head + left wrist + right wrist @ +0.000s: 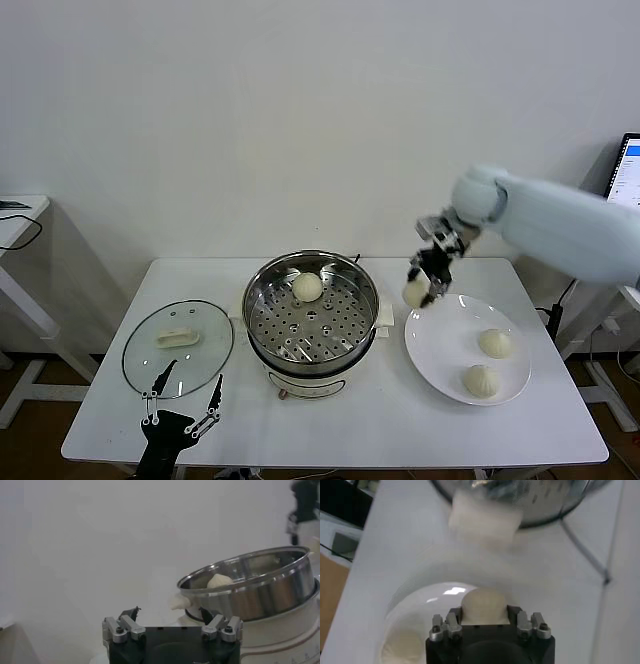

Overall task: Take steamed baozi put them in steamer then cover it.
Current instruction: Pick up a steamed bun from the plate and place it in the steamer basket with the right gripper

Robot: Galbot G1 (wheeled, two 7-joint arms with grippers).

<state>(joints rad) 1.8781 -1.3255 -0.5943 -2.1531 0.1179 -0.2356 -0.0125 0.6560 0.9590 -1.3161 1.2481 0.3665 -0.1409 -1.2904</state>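
The shiny steel steamer (262, 300) stands mid-table with one cream-white baozi (307, 287) on its perforated tray. My right gripper (419, 290) is shut on a second baozi (485, 605) and holds it above the table between the steamer and the white plate (440, 345). Two more baozi (494, 343) (481, 380) lie on that plate. The glass cover (140, 355) with its cream handle (177, 338) lies flat left of the steamer. My left gripper (182, 400) is open and empty at the table's front edge, just before the cover. The steamer also shows in the left wrist view (260, 587).
The white table (340, 420) stretches on in front of the left gripper. A second white table (15, 215) stands at the far left and a monitor (625, 170) at the far right. A white wall rises behind the table.
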